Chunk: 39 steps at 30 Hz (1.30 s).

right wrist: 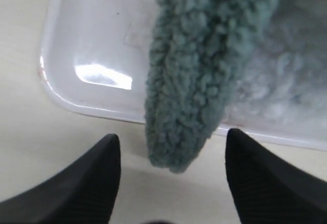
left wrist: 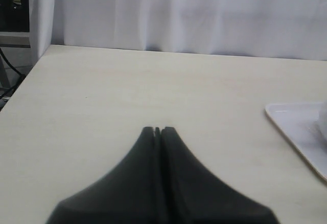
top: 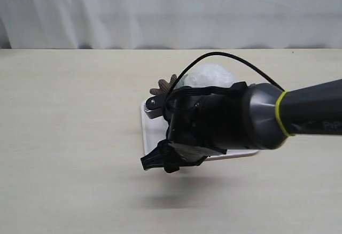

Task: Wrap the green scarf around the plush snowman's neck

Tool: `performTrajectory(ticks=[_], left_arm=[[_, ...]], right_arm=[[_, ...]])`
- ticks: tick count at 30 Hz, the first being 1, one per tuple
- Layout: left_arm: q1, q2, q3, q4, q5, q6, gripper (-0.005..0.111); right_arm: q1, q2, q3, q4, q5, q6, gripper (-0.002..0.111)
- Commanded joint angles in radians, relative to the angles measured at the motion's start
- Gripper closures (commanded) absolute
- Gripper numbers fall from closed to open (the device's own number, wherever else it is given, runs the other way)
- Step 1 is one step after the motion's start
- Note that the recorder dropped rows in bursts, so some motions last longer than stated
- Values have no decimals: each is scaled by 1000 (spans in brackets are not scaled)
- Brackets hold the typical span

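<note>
We hold the right end effector (right wrist: 171,136) agape astride the green scarf (right wrist: 204,55), probably to grasp; left end effector (left wrist: 158,130) closed, empty.

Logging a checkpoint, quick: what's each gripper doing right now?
Left gripper: closed, empty.
Right gripper: open, scarf end between the jaws, not gripped.

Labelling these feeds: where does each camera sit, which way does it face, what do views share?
Exterior: off the arms, facing across the table toward the curtain; right arm hides most of plush snowman.
Left wrist: low over table, facing curtain; shut left gripper shows.
Right wrist: looks down on green scarf end between open right gripper.
Shared: white tray, all three.
</note>
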Motion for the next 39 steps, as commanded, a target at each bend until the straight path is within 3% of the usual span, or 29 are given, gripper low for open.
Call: performTrajectory(ticks=[1, 6, 10, 22, 39], left_arm=[[-8, -3, 3, -2, -7, 0, 107], [-8, -3, 3, -2, -7, 0, 107], [-8, -3, 3, -2, -7, 0, 107], [-8, -3, 3, -2, -7, 0, 107], [-8, -3, 3, -2, -7, 0, 107]], right_arm=[[1, 37, 1, -90, -20, 75, 57], [1, 68, 1, -171, -18, 124, 76], [1, 67, 1, -178, -7, 65, 104], [1, -13, 1, -158, 402, -179, 104], [1, -1, 123, -237, 405, -217, 104]])
